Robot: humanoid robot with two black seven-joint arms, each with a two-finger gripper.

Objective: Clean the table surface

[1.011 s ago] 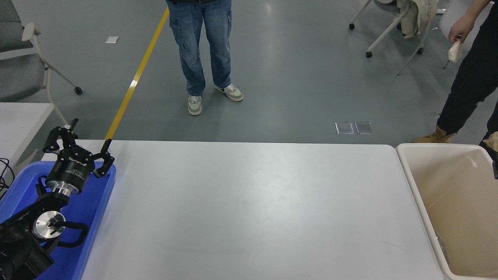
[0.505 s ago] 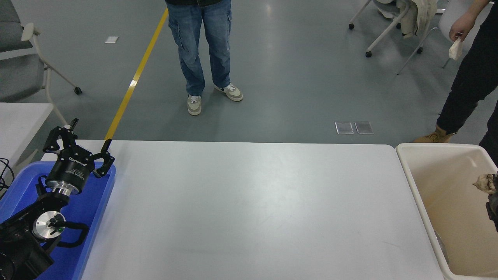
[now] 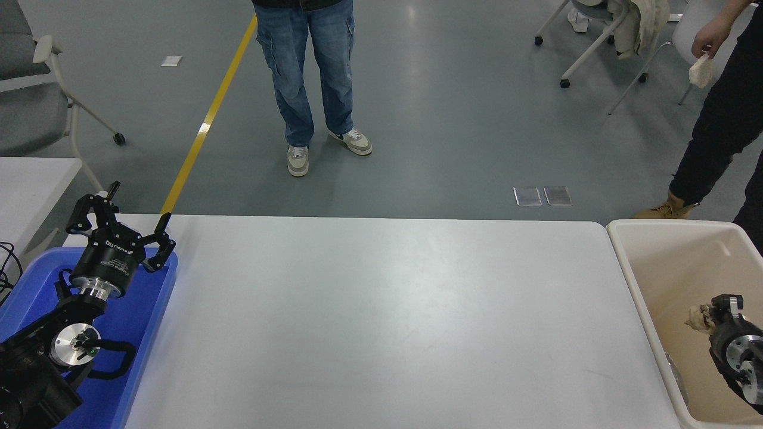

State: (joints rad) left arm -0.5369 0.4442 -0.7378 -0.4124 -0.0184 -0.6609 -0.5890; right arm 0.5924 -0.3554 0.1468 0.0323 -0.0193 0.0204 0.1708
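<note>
Desk surface: wide matte white top with rounded far corners, filling the middle of the head view; it lies between a blue tray at its left end and a beige bin at its right end.
Beige bin: large, cream-coloured, its rim just beside the desk surface's right edge.
Right gripper: reaches in from the right edge, over the inside of the beige bin, well off the desk surface; its fingers are closed around a crumpled wad.
Crumpled wad: pale tan, bunched paper or cloth, pinched at the gripper's tip above the bin's floor.
Blue tray: overlaps the desk surface's left end.
Left gripper: parked over the blue tray near the desk surface's far left corner, fingers spread wide with nothing between them.
Person in jeans: stands on the grey floor beyond the desk surface's far edge.
Second person: in dark clothes, beyond the beige bin; a hand holds a small white wad.
Yellow line: runs across the floor toward the desk surface's far left corner.
</note>
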